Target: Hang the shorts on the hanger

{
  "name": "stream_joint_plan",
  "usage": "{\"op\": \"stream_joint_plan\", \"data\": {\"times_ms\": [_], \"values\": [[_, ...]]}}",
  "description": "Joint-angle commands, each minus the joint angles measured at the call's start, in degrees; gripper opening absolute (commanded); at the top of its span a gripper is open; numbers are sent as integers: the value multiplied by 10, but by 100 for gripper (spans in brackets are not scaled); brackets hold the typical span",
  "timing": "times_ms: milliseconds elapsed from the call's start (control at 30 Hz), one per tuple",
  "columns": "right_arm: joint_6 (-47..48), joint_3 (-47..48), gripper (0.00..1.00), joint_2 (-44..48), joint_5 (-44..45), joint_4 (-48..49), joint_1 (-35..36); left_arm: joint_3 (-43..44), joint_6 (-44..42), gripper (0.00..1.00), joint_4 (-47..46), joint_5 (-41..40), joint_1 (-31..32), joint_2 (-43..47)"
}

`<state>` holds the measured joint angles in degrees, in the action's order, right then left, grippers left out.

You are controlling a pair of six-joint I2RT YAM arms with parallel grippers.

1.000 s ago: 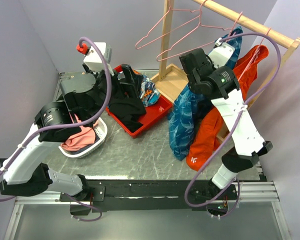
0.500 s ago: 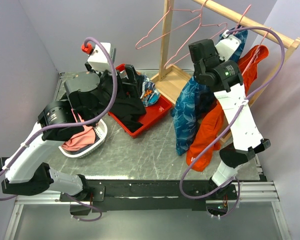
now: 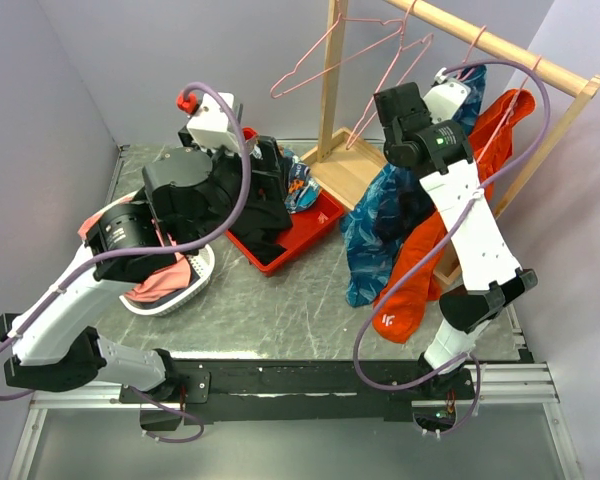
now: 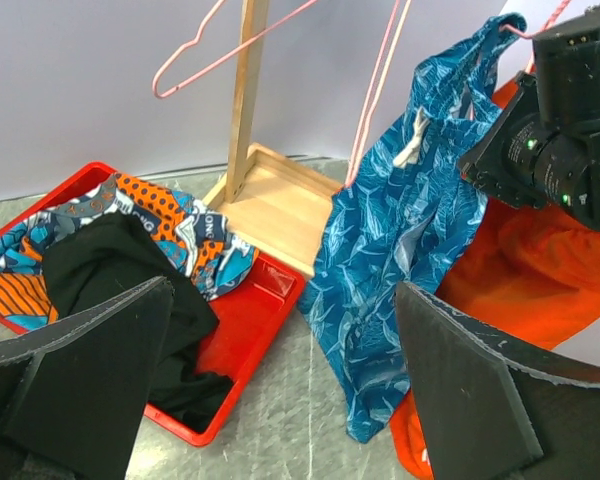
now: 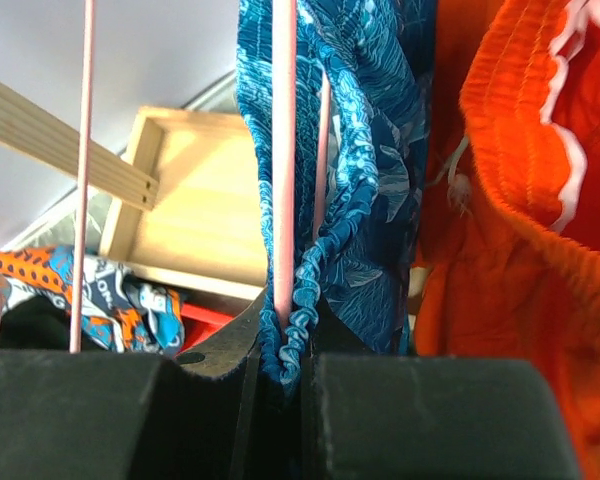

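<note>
Shorts (image 3: 380,235) are hung high on the right. Top edge is up by the rail (image 3: 500,45); legs are draped down to the table, just left of the orange garment (image 3: 420,270). Waistband is bunched and pinched in the right gripper (image 5: 280,372), jaws closed down onto the elastic. Hanger (image 5: 283,150) wire is seen running straight up, touching the pinched fold. Whether fabric is already over the wire cannot be told. Left gripper (image 4: 280,300) is spread wide with nothing held, parked over the red tray (image 4: 250,320).

Step in hand, as judged: waistband to be seated on the hanger.
- Pinch should be kept until fabric lies on both sides of the wire.
- Weight is best balanced, or the long hanging side is likely to drag it off.
- Motion should be kept slow. The hanger is free to swing on its hook, and the neighbouring hangers are easily snagged.
- Orange garment should be kept out of the pinch.
- Release is advised only once the load is carried by the wire.
</note>
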<state>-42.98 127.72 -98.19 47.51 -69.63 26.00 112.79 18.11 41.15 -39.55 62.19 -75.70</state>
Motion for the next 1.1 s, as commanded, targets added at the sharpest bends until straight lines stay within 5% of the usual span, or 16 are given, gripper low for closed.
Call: {"op": "stream_joint_plan", "data": {"times_ms": [0,100,133,267,533,1067], "values": [[-3,-5,0,20,0,48,-3,-21,-4,99,-24,-10,1,22],[-1,-25,6,42,-20,61,-3,-42,3,97,-28,-8,1,32],[2,-43,23,50,-26,68,-3,-48,3,96,-29,-7,0,35],[13,-89,62,93,-75,103,-2,-78,21,97,-26,-3,-1,41],[20,-216,100,207,-167,165,11,-172,70,96,-36,13,-8,78],[94,-446,100,454,-449,318,69,-408,168,97,-104,92,-28,160]]}}
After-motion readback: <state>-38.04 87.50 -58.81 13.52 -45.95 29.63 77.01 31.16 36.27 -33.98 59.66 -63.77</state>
